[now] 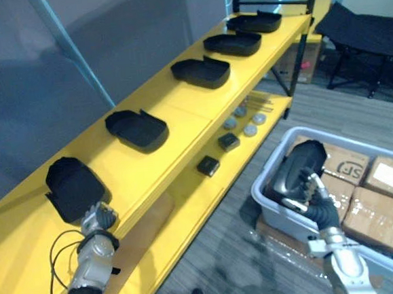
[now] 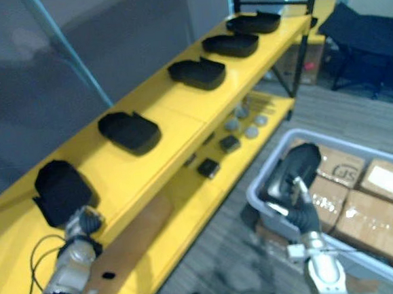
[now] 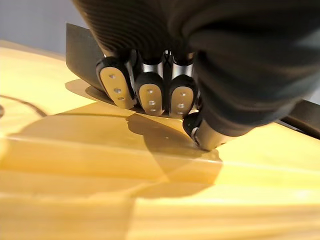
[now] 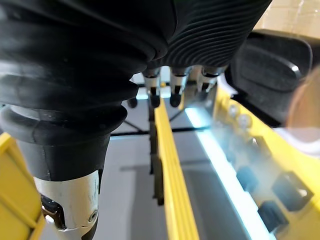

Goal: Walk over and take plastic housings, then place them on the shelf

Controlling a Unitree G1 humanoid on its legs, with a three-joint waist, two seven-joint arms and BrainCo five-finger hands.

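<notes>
Several black plastic housings lie in a row on the yellow shelf's top board [image 1: 182, 131]. The nearest housing [image 1: 72, 187] sits at the near end. My left hand [image 1: 97, 220] rests on the board just in front of it, fingers [image 3: 150, 92] curled, their tips against the housing's edge [image 3: 80, 50], gripping nothing. Over the grey bin [image 1: 271, 185], my right hand [image 1: 314, 191] is open beside another black housing [image 1: 299, 167], set upright. This housing [image 4: 272, 65] also shows beside the fingers in the right wrist view.
More housings lie further along the top board [image 1: 138, 130], [image 1: 201, 72], [image 1: 233, 43]. The lower board carries small black blocks [image 1: 209, 165] and round grey parts [image 1: 250, 130]. Cardboard boxes [image 1: 381, 204] lie in the bin. A black folding frame [image 1: 368, 35] stands at the back right.
</notes>
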